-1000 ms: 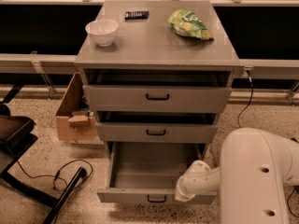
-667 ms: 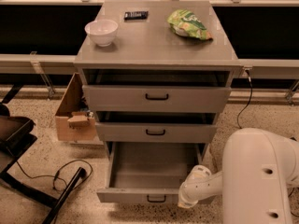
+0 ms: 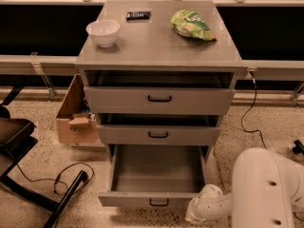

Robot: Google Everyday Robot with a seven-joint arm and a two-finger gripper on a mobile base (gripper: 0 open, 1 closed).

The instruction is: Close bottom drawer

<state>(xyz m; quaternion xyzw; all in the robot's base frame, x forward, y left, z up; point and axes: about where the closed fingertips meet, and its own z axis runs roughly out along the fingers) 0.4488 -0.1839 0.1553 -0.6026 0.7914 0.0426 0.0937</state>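
Observation:
The bottom drawer [image 3: 156,199] is the lowest of three grey drawers. It stands pulled far out, and its deep grey tray [image 3: 159,167] looks bare. Its plain front carries a small black handle [image 3: 159,203]. My white arm [image 3: 266,189] fills the lower right corner. My gripper [image 3: 194,216] is at the arm's end, low by the floor, just in front of the drawer front's right corner. Its tip is at the bottom edge of the view.
The two upper drawers [image 3: 159,99] [image 3: 158,135] stand slightly out. A white bowl [image 3: 103,32], a black bar [image 3: 138,15] and a green bag [image 3: 192,24] lie on the cabinet top. A cardboard box [image 3: 73,113] and a black chair base [image 3: 28,175] are at the left. A cable [image 3: 249,118] trails at the right.
The end of my arm has moved down, from beside the open tray's right wall to floor level by the drawer front's right corner. The drawer has not moved.

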